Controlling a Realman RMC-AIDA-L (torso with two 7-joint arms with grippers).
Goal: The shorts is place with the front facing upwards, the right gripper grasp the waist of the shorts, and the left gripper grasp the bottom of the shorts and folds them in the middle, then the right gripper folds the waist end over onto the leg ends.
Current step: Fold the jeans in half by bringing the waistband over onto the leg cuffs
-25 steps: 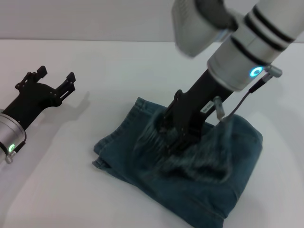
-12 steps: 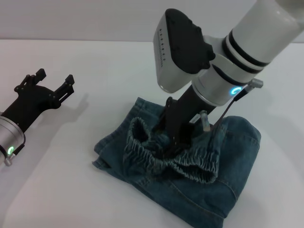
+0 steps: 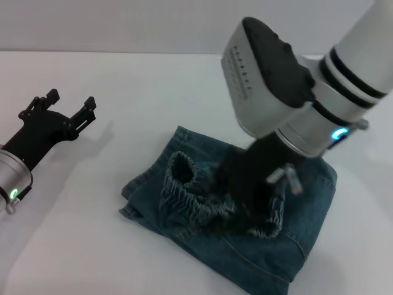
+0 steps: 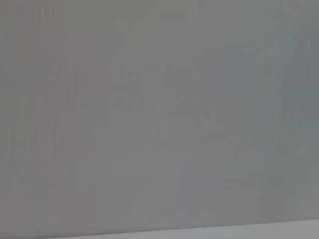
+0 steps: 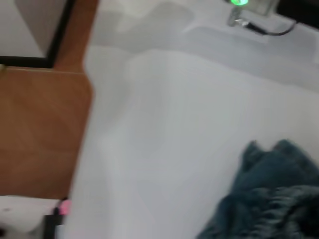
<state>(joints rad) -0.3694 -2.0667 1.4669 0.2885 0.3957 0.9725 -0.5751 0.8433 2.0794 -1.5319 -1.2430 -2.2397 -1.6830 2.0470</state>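
Right end effector (image 3: 245, 190), a blurred black claw, is down among the ruffled waist (image 3: 190, 196) of the shorts (image 3: 307, 209); whether it is gripping or has let go cannot be told. These denim shorts lie bundled on the white table (image 3: 153, 86), right of centre, already doubled, with the waist brought over the top. That last fold looks nearly done, though the waist is still bunched. Left end effector (image 3: 61, 109) rests far left, fingers spread, holding nothing.
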